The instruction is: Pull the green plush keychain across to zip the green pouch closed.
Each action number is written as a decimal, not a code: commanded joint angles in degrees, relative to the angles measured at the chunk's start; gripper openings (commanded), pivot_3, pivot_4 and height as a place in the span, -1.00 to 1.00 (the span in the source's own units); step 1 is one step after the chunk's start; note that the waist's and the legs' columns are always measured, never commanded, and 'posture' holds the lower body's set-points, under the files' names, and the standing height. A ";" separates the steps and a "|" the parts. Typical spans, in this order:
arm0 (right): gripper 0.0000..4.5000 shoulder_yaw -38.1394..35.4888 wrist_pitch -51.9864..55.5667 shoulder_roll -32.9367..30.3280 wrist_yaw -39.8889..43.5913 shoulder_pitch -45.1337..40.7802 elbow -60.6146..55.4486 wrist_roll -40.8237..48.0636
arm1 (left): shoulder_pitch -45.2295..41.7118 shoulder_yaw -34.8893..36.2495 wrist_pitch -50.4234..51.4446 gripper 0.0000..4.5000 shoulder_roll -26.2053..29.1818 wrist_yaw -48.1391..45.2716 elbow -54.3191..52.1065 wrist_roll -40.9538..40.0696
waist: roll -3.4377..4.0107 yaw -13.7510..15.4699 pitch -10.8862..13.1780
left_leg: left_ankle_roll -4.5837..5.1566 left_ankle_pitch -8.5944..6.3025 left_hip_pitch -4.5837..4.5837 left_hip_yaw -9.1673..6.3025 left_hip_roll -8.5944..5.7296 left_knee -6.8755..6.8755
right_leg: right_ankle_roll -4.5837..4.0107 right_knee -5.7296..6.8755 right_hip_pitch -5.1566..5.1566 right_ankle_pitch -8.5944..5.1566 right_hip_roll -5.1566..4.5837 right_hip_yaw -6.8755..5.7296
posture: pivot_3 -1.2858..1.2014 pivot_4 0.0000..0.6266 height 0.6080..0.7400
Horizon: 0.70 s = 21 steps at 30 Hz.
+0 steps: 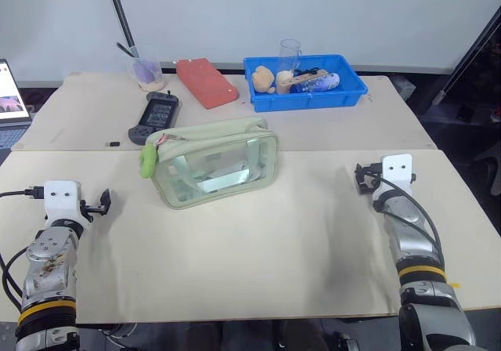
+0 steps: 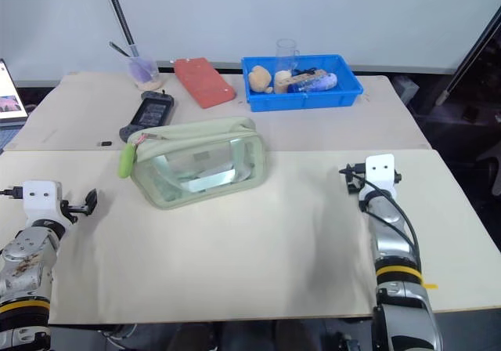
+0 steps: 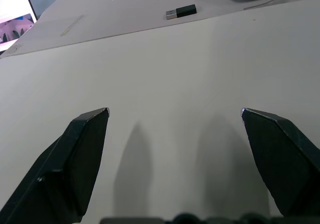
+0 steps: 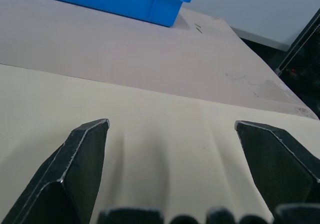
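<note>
1. Blue bin (image 1: 352,94) at the table's far edge, holding a clear cup (image 1: 289,55) and small items.
2. Red case (image 1: 206,82) lying flat beside it.
3. Black handheld device (image 1: 154,117) nearer, left of that.
4. Small black USB stick (image 3: 180,12) on the table (image 1: 258,241).

The desk (image 1: 258,241) lay bare in front of the green pouch (image 1: 215,161) and to both its sides. Behind it crowded a black handset (image 1: 154,117), red case (image 1: 205,82) and blue bin (image 1: 305,82).
</note>
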 commanded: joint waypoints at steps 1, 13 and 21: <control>0.99 -1.57 -0.72 -1.21 -0.44 -0.70 -1.78 0.44 | -0.55 1.66 -0.33 1.00 1.14 -0.16 -0.48 -1.09 | 0.00 0.00 0.00 | 0.00 0.00 0.00 0.00 0.00 0.00 | 0.00 0.00 0.00 0.00 0.00 0.00 | 0.03 -0.52 1.00; 0.99 1.27 19.88 -14.05 31.88 -9.60 -22.33 17.05 | -13.58 2.82 19.92 1.00 22.65 -22.15 -18.52 -19.50 | -0.25 0.08 0.18 | 0.00 0.00 -0.26 -0.03 0.07 0.09 | 0.04 0.06 -0.24 -0.03 0.06 -0.06 | 0.03 -0.52 1.00; 0.99 2.72 42.17 -17.96 43.11 -17.14 -42.30 33.99 | -39.08 -18.18 30.47 1.00 27.88 -37.82 -28.46 -22.96 | -0.17 0.92 0.15 | 0.03 -0.06 -0.36 -0.02 -0.02 0.07 | 0.14 -0.01 -0.24 -0.13 0.04 -0.07 | 0.03 -0.52 1.00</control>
